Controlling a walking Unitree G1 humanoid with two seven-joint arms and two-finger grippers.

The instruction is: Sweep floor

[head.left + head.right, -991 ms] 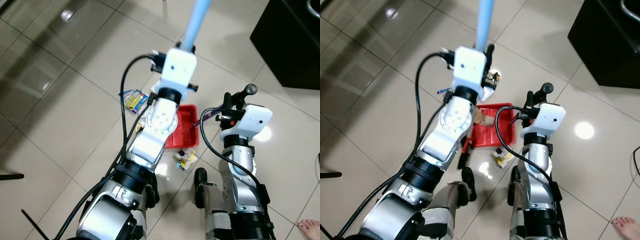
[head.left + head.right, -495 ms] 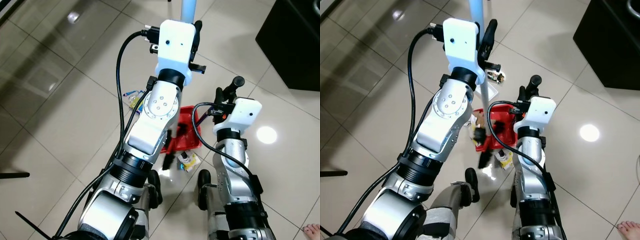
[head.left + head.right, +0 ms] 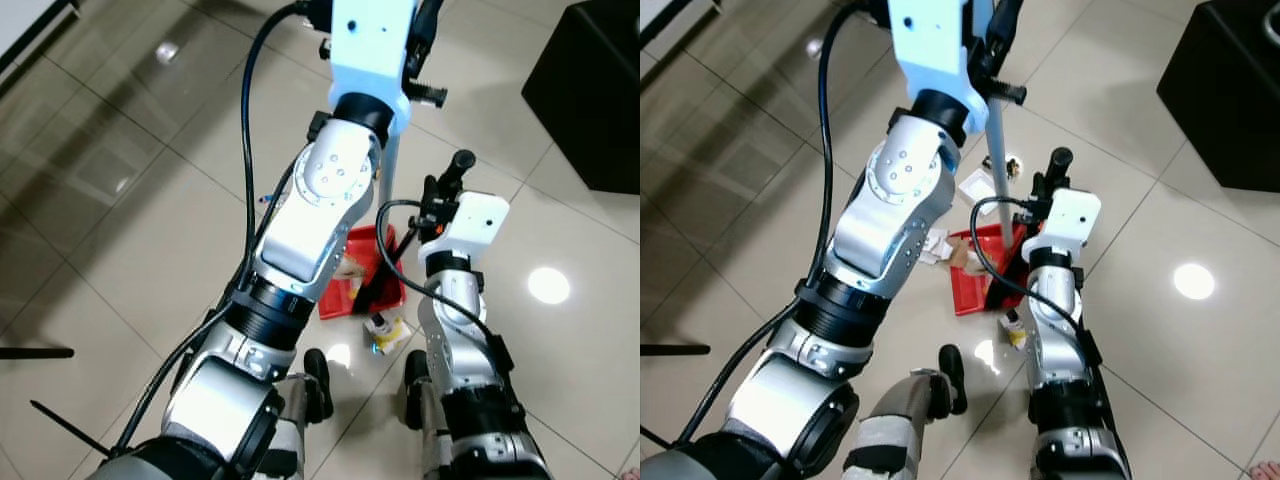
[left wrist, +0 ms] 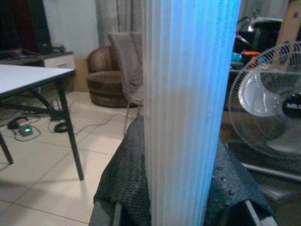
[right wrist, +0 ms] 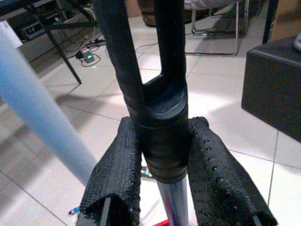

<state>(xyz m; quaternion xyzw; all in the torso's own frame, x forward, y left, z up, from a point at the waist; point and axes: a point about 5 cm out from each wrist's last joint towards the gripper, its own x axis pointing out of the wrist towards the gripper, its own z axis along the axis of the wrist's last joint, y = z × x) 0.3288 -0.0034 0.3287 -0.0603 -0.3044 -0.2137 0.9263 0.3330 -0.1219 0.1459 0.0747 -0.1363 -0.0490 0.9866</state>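
Over on the robot's left lies wide bare tile floor, glossy and beige, with a dark glass-like panel reflecting along the far left edge. Nearer the middle, the left pincer is raised high and pinched around the pale blue broom pole, which stands almost upright and runs down to the floor. At its foot sits the red dustpan, with scraps of litter on the tiles just beyond it and a small yellow-and-white wrapper lying beside the dustpan's near corner, close to the robot's feet. Next to the right, the right pincer is clamped on the black handle grip of the dustpan's metal stick. Farther right the tile is open again, showing a bright lamp reflection, until a black cabinet closes off the far right corner. The wrist views take in a room with a desk on black legs, a brown armchair and a standing fan. Compared with a second ago, the left arm has risen and the pole has swung from a slant to nearly vertical, its base now at the dustpan.
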